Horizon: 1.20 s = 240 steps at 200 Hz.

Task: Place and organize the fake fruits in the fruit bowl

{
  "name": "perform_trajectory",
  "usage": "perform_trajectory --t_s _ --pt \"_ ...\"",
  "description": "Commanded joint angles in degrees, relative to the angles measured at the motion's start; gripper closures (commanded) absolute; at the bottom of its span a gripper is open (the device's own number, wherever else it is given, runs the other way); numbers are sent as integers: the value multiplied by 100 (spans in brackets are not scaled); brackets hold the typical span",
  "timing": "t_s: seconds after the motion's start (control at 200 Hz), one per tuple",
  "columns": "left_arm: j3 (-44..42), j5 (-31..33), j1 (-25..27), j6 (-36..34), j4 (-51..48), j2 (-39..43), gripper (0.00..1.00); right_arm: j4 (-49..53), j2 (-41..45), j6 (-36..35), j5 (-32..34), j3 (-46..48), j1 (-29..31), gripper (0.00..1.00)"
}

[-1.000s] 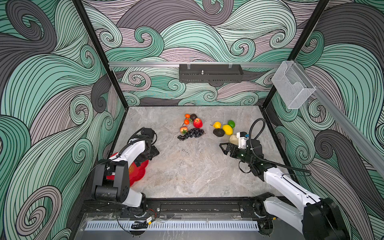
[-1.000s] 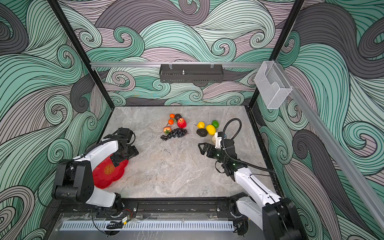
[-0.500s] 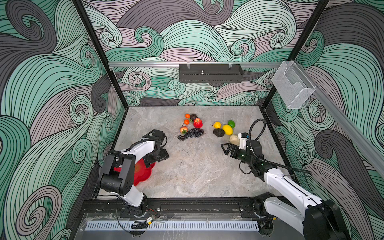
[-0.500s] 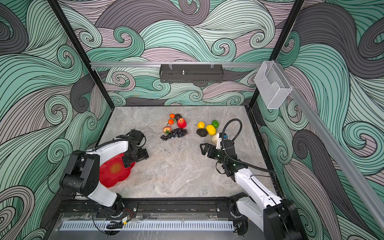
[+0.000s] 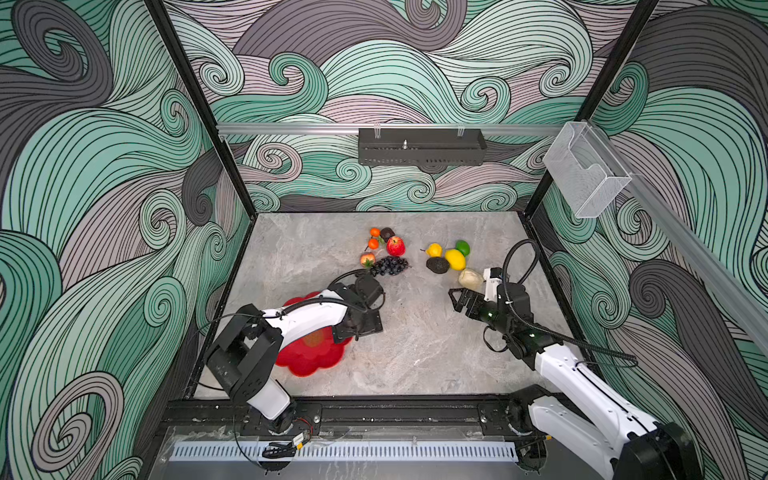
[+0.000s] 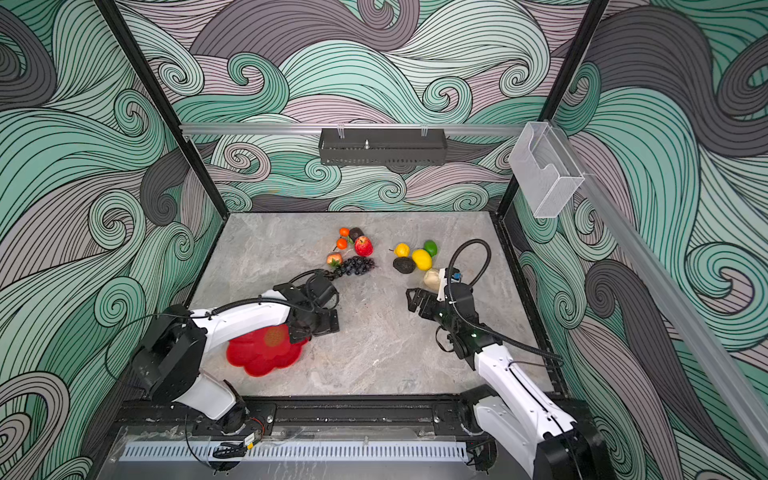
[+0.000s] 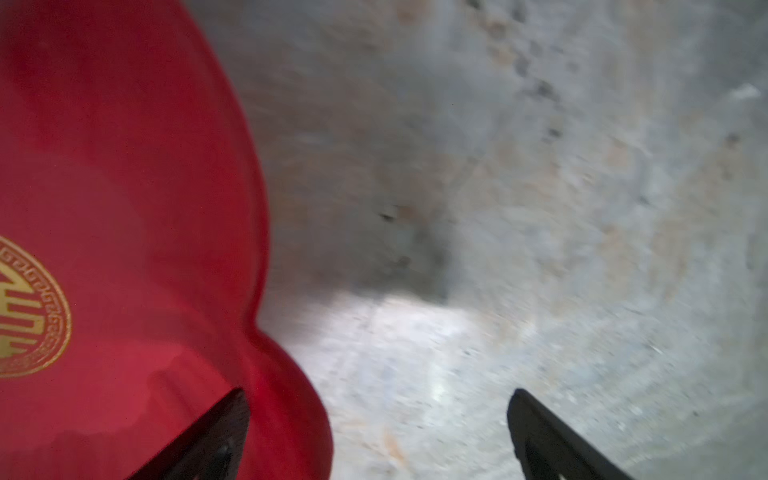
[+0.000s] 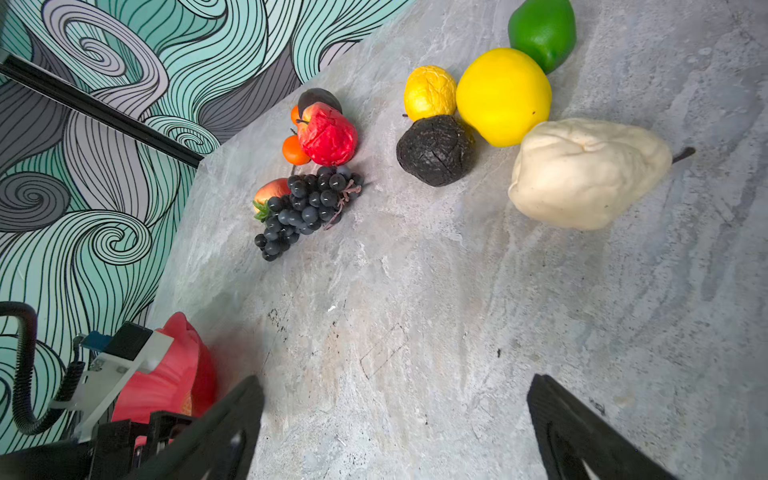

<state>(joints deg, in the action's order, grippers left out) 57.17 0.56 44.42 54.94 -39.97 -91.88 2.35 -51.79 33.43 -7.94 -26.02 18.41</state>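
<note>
The left gripper (image 7: 376,399) was wide open and held nothing. One jaw was down inside the bowl (image 5: 309,359), against its rim, and one was over the table (image 5: 415,353). The gripper was shoving the bowl to the right. The right gripper (image 8: 395,382) was open and empty too, near the pear (image 8: 582,174), which might roll if bumped. No fruit showed in the bowl, though the arm hid part of it. The fruits (image 5: 388,266) lay on the table, well apart from the bowl.
</note>
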Motion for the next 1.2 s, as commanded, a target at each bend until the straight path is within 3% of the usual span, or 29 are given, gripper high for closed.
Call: perform_trajectory --t_s 0.0,0.26,0.395,0.54,0.665,0.761,0.871,1.051,1.196 --pt "668 -112 487 353 174 -433 1 427 192 -31 149 -123 -5 0" --pt "1957 -187 1128 -25 -115 -986 1 1062 927 -73 263 56 -22 0" --pt "2070 670 1058 -272 -735 -475 1 1349 1215 -91 185 70 -22 0" --pt "1761 1917 590 -586 -1563 631 1 1251 1295 -39 -515 207 -22 0" --pt "758 2242 -528 -956 -1411 2044 1 928 1218 365 -1335 418 -7 0" --pt "7 1880 -1559 -1254 -1041 2948 1 827 1226 621 -1586 548 67 0" --pt "-540 1191 -2570 -1457 -625 3434 1 939 1391 710 -1360 686 241 0" --pt "-1323 -395 -3819 -1352 209 3131 1 850 1667 1231 -1146 1068 611 0" --pt "-1551 -1570 -4099 -1377 678 2422 1 601 1510 1402 -932 1179 1183 0"
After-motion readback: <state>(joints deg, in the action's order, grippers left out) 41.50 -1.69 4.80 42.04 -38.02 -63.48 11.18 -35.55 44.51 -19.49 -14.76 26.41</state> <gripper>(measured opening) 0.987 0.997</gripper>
